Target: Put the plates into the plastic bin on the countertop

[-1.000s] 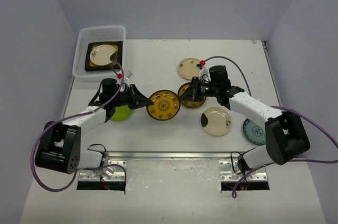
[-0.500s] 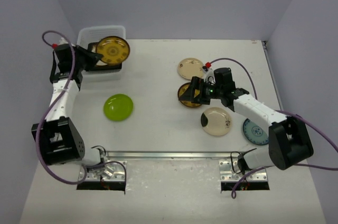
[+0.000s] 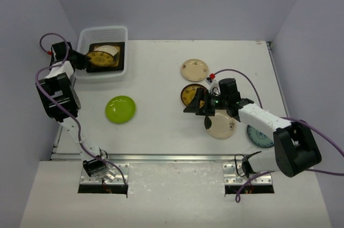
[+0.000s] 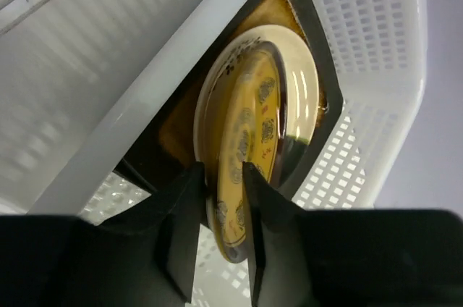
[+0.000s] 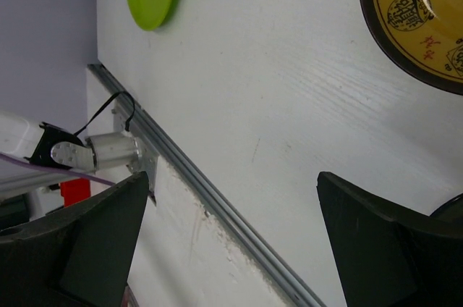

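Now that your left hand has carried the yellow patterned plate into the bin, its fingers straddle the rim (pinching or loosened, you cannot tell). Your right hand has spread wide, empty, beside the brown plate; four more wait on the table.

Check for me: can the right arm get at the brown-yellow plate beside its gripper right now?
Probably yes. The right gripper is open and hangs right at the brown-yellow plate's near edge, with two cream plates close by.
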{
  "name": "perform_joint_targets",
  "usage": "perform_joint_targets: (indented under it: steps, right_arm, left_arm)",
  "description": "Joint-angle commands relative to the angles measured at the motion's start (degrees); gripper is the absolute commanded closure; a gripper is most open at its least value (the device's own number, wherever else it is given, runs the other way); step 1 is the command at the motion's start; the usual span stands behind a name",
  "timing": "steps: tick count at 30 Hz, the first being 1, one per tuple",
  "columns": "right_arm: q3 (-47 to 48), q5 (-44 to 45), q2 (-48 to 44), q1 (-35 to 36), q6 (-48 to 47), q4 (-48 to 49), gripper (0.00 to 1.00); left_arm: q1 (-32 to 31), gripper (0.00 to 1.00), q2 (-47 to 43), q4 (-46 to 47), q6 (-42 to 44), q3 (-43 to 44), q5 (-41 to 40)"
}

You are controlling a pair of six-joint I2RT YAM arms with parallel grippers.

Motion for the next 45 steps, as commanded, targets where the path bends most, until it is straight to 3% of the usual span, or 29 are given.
perform_joint_targets:
  steps: [1,6,11,14,16,21,25,28,31,35,36,38,41,45]
  right_arm:
    - [-0.2,-3.1,0.4,0.0,-0.4,3.5,0.01]
    - [1.8,-3.4,2.7,0.9,-0.6,4.1,0.01]
    - [9.1,0.0,11.3,8.4,-2.0,2.5,0.01]
    - [14.4,1.3,16.8,12.9,-0.2,5.5,0.01]
    - [18.5,1.0,24.2,15.3,3.3,10.3,0.01]
    - [34.0,2.7,40.1,19.7,6.6,10.1,0.01]
    - [42.9,4.4,51.0,21.7,10.6,10.0,0.03]
    - [47.0,5.2,55.8,22.4,12.7,10.2,0.13]
    - [52.6,5.5,63.0,22.9,16.7,11.4,0.37]
    - [54.5,8.7,67.0,23.3,18.7,11.6,0.55]
    - [54.3,10.1,67.6,23.4,19.1,11.6,0.67]
    - [54.1,10.2,68.5,23.5,20.2,12.8,0.73]
    - [53.6,9.0,68.8,23.5,21.8,14.4,1.0]
    - [42.1,14.2,57.3,23.1,20.4,17.1,1.0]
  left_arm:
    - [-0.4,0.52,-0.1,1.8,-0.6,6.3,1.4]
    - [-0.9,0.02,1.7,-2.3,-0.3,10.0,2.0]
    - [-1.8,0.0,2.2,-9.1,-0.1,14.5,1.9]
    - [-2.4,0.0,-2.3,-11.0,-0.5,13.0,1.9]
    - [-3.1,0.0,-8.5,-11.3,-0.5,8.4,1.5]
    - [-4.2,0.0,-28.5,-10.3,1.0,-2.8,4.9]
    - [-4.5,0.0,-44.4,-5.8,0.3,-17.4,10.7]
    - [-4.5,0.0,-51.1,-2.8,-1.9,-24.4,14.1]
    - [-4.7,0.0,-60.6,-0.2,-3.1,-33.2,16.5]
    - [-4.7,0.0,-66.3,-5.7,2.6,-36.0,16.1]
    - [-4.7,0.0,-67.2,-8.8,5.7,-35.9,15.9]
    - [-6.3,0.0,-68.3,-10.9,8.9,-36.8,13.8]
    - [-7.3,0.0,-69.3,-10.5,10.7,-39.8,12.7]
    - [-10.2,0.0,-66.7,-11.7,15.1,-40.2,12.1]
